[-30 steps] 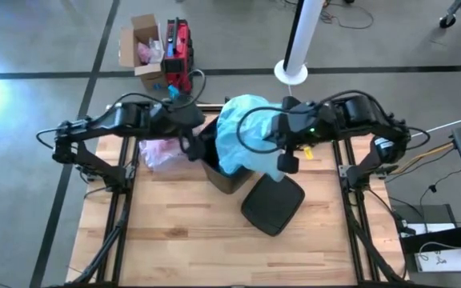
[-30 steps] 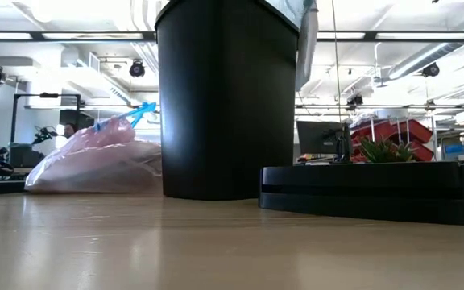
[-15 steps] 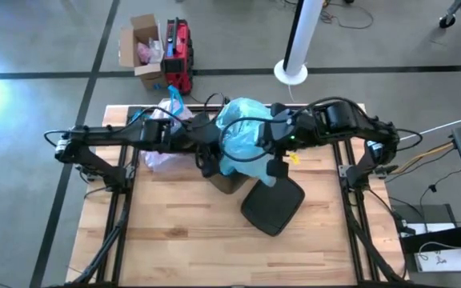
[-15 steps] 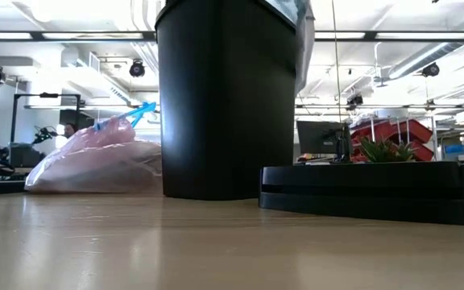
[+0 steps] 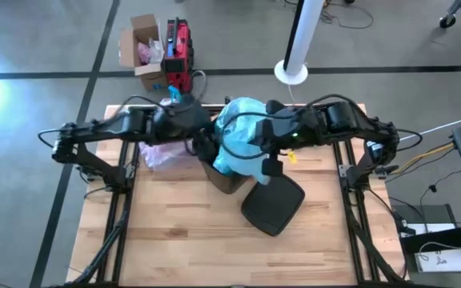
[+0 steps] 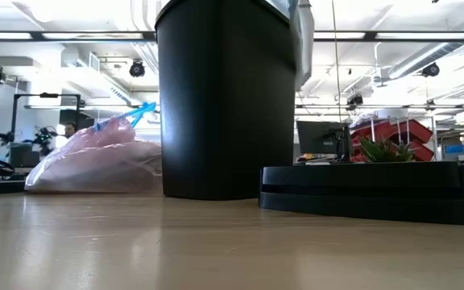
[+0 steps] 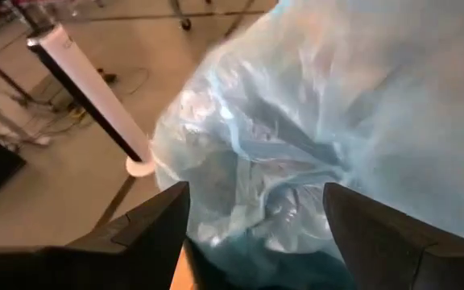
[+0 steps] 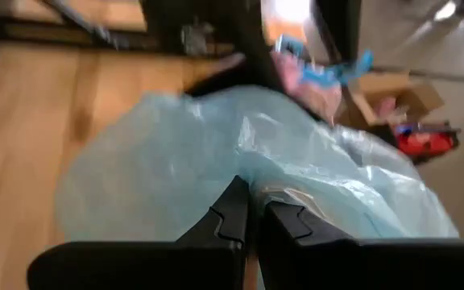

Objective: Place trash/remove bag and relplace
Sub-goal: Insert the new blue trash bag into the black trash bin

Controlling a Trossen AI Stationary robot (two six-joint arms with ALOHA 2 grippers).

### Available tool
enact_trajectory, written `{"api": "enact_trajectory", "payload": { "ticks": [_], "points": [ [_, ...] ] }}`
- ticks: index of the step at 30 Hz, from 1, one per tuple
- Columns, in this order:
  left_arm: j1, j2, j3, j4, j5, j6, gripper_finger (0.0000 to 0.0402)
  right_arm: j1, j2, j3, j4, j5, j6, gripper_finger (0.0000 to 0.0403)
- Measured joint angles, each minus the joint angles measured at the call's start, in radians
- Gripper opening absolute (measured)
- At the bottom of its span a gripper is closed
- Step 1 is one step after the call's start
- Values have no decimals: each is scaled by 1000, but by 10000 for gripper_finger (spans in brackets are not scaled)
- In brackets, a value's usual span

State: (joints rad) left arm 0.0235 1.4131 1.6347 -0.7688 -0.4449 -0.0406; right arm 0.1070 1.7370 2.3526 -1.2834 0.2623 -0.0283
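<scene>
A crinkly light blue bag (image 5: 242,144) is draped over the top of a black bin (image 6: 225,97) standing on the wooden tabletop (image 5: 182,232). The right gripper (image 8: 252,211) is pressed together, pinching a fold of the blue bag above the bin. The left gripper (image 7: 256,221) is held spread wide against the bag's other side, with plastic seen between its fingers. A tied pink bag (image 5: 162,150) with blue ties is lying on the tabletop beside the bin, and a black lid (image 5: 272,204) is lying flat near the bin's base.
</scene>
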Motion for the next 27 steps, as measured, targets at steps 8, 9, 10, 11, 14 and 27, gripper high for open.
{"api": "enact_trajectory", "payload": {
  "ticks": [8,9,10,11,14,27],
  "points": [
    [-37,72,-135,185,126,-63,270,2,-1,1,8,11,-10,0],
    [-46,74,-136,185,152,-61,270,2,-1,0,5,11,-10,0],
    [-56,74,-134,180,163,-54,270,3,-1,0,5,11,-10,0],
    [-65,74,-126,168,164,-44,270,4,-1,0,7,11,-6,0],
    [-76,47,-87,128,138,-9,270,4,-1,-1,7,13,2,0],
    [-32,15,-72,50,-28,-33,270,9,2,-60,9,44,85,0]
  ]
}}
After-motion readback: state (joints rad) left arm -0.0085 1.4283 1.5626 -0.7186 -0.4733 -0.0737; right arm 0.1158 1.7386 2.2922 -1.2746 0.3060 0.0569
